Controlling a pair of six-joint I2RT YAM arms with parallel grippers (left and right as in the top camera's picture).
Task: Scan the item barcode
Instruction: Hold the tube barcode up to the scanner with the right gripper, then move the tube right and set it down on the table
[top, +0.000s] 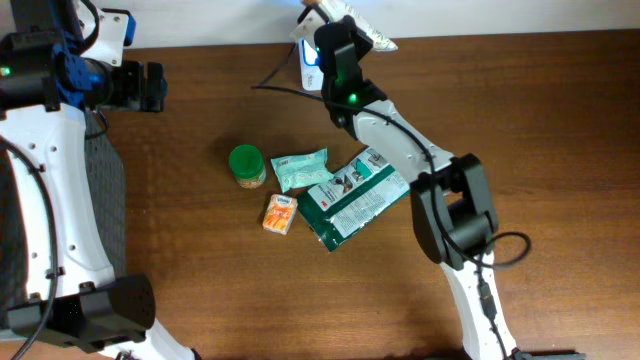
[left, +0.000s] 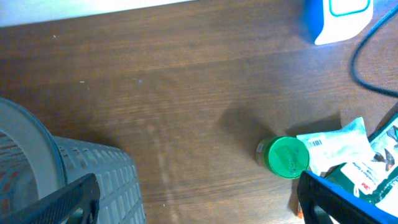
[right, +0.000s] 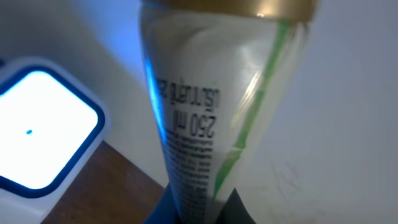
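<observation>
The right gripper (right: 198, 208) is up at the far edge of the table (top: 200, 270), clamped tight on the crimped end of a pale tube (right: 211, 112) with a gold cap and a green stripe — the tube sticks straight out beyond the fingertips, printed text facing the wrist camera. Just to the side of the tube sits the barcode scanner (right: 40, 127), its white face glowing blue, and a blue sheen runs down the tube's near edge. From overhead the right arm stretches across the table toward that scanner (top: 308, 62), with the tube's tip (top: 378, 42) poking past the wrist against the white wall. Whether the tube touches the scanner, I cannot tell. Over on the other side, the left gripper (left: 199, 202) hangs with its jaws spread wide, nothing between them, above bare wood beside a grey basket (left: 93, 171). Mid-table lies the rest of the pile: a green-lidded jar (top: 247, 165), a teal wipes pack (top: 300, 168) just beside it, a small orange packet (top: 280, 213) below, and a large dark green pouch (top: 357, 196) lying flat, partly under the right arm. A black cable (top: 285, 88) trails from the right arm's wrist camera.
</observation>
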